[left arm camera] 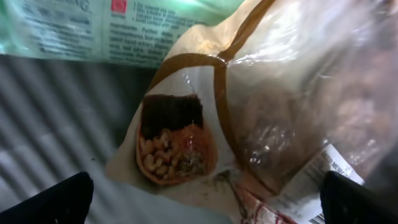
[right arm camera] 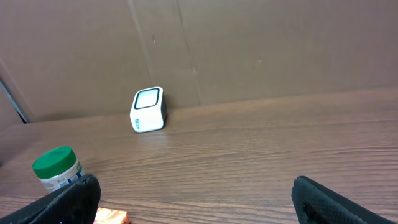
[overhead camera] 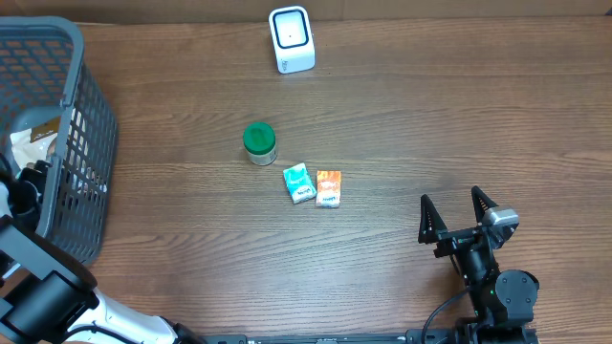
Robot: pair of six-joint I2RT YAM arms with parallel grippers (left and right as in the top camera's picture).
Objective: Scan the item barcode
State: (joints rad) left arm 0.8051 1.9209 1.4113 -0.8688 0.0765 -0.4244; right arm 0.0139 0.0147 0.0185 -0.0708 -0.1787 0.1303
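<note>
Right arm: black, 2 tapered fingers, grey wrist block. Left arm: black links, apparently white lower segment.

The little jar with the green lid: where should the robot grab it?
Probably around the jar, on its round sides just under the green lid, coming straight down from above with a finger on each side. It stands upright, and nothing touches it.
</note>
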